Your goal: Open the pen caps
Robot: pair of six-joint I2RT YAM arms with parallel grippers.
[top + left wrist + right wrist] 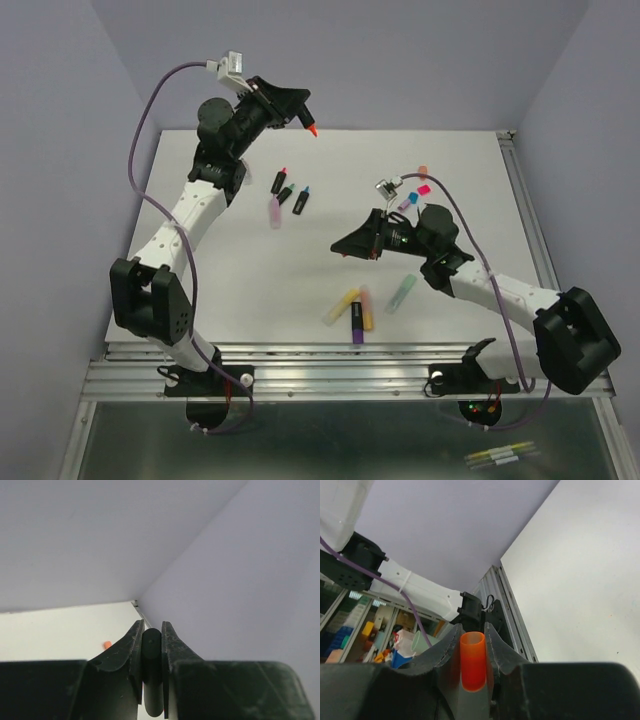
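You have a white table point(330, 280) filling the middle of the overhead view. Pale lavender walls point(400, 60) box it in on the left, far and right sides. A ribbed aluminium rail point(340, 365) runs along its near edge, and a thinner metal strip point(528, 205) lines its right edge. Nearer than the rail you see a dark glassy panel point(330, 440). In the right wrist view, shelves of coloured bins point(365, 635) show blurred beyond the table's edge.

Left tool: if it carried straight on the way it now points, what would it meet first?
Probably the pale lavender wall by the far corner. The left tool, shut on a black-barrelled pen, aims above the white tabletop; depth is unclear.
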